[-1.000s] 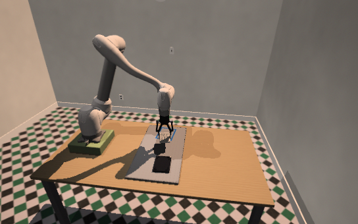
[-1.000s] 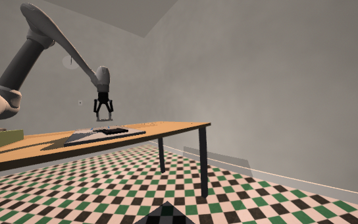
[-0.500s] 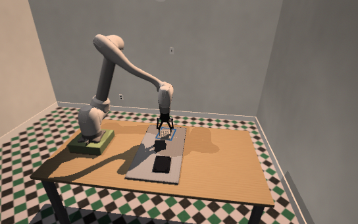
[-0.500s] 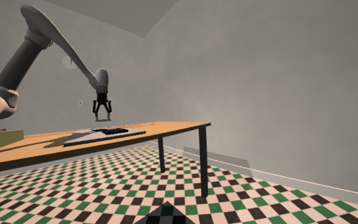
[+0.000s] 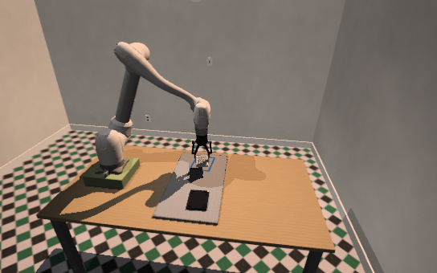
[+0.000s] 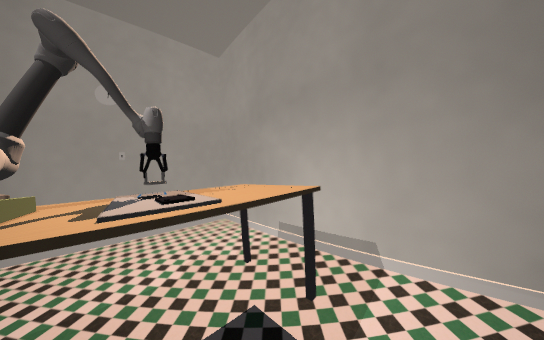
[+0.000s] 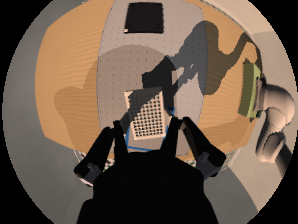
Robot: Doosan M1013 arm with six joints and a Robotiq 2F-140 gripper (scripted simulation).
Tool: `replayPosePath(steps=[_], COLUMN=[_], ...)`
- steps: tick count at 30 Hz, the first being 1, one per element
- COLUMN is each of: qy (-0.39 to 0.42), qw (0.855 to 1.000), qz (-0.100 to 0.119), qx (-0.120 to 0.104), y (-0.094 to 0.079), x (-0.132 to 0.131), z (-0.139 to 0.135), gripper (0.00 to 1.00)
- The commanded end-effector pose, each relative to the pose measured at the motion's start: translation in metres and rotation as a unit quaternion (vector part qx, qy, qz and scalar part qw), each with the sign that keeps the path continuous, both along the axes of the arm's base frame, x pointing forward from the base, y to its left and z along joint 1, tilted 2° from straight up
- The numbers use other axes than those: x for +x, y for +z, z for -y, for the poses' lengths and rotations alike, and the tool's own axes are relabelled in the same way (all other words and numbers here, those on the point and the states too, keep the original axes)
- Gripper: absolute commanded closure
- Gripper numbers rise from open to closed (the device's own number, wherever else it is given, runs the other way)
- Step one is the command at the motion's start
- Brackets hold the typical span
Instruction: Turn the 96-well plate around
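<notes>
96-well plate (image 7: 148, 115): pale rectangular body, fine grid of wells, level, clamped between the fingers of the gripper (image 5: 200, 154), held above the blue taped outline (image 5: 211, 164). Beyond it on the grey deck (image 5: 170, 201), the empty black plate nest (image 5: 198, 200).

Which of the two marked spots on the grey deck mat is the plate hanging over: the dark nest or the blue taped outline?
The blue taped outline, at the mat's far end. The white 96-well plate, clamped in the black gripper, hangs above it; the black rectangular nest lies nearer the table's front edge.
</notes>
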State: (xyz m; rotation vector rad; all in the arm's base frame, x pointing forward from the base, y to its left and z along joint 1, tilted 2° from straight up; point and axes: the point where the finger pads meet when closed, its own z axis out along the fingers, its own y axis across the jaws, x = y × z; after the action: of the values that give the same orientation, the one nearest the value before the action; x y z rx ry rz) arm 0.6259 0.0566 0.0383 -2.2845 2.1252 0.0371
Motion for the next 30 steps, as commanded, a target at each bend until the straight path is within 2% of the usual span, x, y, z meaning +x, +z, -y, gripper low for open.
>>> replayPosePath(steps=[1, 24, 27, 30], qy=[0.000, 0.000, 0.000, 0.050], qw=[1.000, 1.000, 1.000, 0.999], qz=[0.000, 0.000, 0.000, 0.002], qx=[0.000, 0.000, 0.000, 0.000], y=[0.000, 0.000, 0.000, 0.000], x=[0.000, 0.002, 0.002, 0.002], z=[-0.011, -0.081, -0.081, -0.081], gripper=[1.00, 1.00, 1.00, 1.00])
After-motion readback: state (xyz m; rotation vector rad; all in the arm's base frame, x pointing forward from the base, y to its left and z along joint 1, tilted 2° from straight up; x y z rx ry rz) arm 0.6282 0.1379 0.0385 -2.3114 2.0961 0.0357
